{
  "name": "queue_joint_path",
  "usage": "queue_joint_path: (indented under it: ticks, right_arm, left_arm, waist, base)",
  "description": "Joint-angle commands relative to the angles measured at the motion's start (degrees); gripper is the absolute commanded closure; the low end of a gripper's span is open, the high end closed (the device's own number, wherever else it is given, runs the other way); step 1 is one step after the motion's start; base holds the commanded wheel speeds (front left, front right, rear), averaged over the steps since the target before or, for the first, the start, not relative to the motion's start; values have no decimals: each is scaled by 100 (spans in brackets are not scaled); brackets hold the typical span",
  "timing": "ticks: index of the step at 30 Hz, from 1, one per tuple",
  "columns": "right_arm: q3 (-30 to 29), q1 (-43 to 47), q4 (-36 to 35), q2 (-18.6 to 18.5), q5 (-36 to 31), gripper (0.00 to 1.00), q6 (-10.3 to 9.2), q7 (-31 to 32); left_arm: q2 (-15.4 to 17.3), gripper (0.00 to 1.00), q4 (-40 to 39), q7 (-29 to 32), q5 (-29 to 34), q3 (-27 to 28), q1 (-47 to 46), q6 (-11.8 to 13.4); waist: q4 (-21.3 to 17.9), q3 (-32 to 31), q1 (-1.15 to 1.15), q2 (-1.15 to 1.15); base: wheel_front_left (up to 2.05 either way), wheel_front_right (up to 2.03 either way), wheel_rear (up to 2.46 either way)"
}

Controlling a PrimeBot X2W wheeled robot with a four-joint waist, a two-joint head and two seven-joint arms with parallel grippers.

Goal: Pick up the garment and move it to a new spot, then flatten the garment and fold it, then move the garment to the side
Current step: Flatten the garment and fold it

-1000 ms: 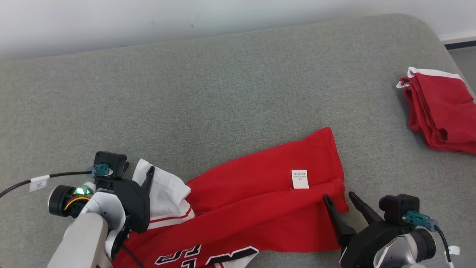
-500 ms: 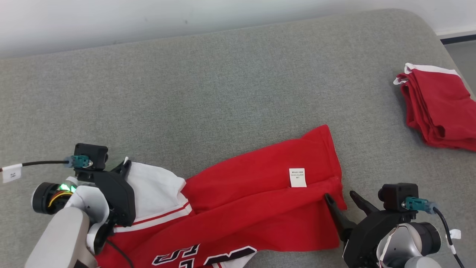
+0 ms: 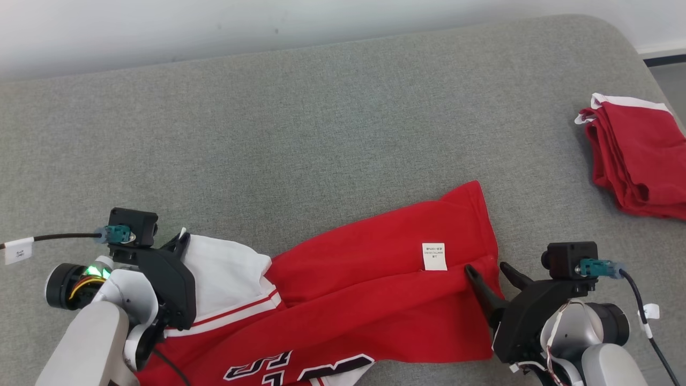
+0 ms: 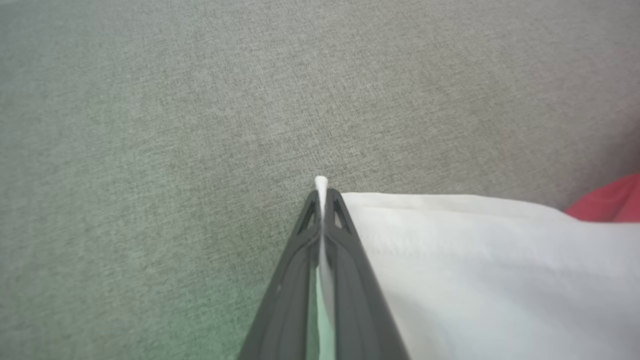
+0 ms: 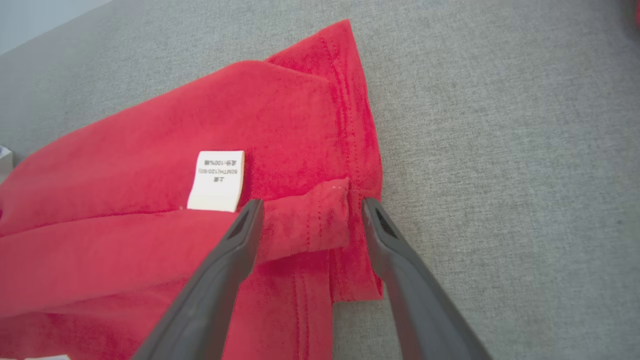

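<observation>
Left end effector [image 3: 181, 239] has just snapped together on the edge of the white sleeve [image 3: 228, 273]. A second ago it stood apart over that sleeve, and the left wrist view now shows a sliver of white cloth pinched between the tips. Garment [image 3: 375, 289], a red jersey, lies rumpled along the near edge of the grey upholstered surface [image 3: 321, 134], care label [image 3: 434, 256] facing up. Right end effector [image 3: 485, 267] is still wide apart, straddling the hem corner [image 5: 320, 215] — no grip yet. One end looks secured; the right probably has to close before any lift. Folded red pile [image 3: 638, 161] sits well apart, far right.
</observation>
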Motion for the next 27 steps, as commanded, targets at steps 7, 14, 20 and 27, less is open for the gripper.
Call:
queue_joint_path:
  ticks: [7,14,20,27]
  right_arm:
    - [-158,-222,118,9,140,0,-13,418]
    - [-173,-360,167,9,188,0,-13,727]
    - [-104,-490,234,9,200,33,-13,895]
    - [-2,-490,191,7,182,100,-13,934]
  left_arm:
    - [75,100,-104,51,-64,-35,114,46]
    - [97,100,-164,96,-96,-67,92,76]
    - [134,100,-203,132,-129,-84,90,77]
    - [164,100,-222,128,-166,-97,57,99]
  waist:
    - [7,-16,0,-1]
    - [25,5,0,-1]
    - [40,40,0,-1]
    - [68,17,0,-1]
  base:
    - [0,0,0]
    - [0,0,0]
    - [0,0,0]
    - [0,0,0]
